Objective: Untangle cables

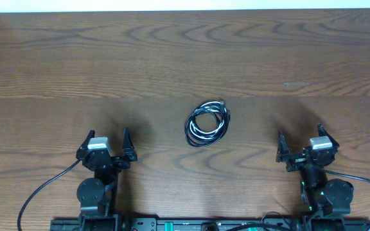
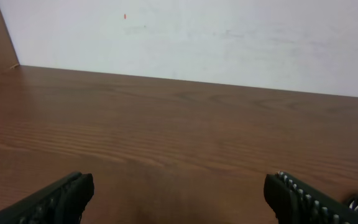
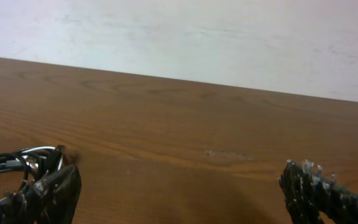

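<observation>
cables coiled, whole bundle seen overhead only | left claw, right claw spread wide, empty

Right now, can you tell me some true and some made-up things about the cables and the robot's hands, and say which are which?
1. The cables lie in one coiled bundle on the table. True.
2. The left hand is holding the cables. False: it is open, empty and well apart from them.
3. The right hand is open with nothing in it. True.
4. Every cable is white. False: most are black, with a pale one among them.
</observation>
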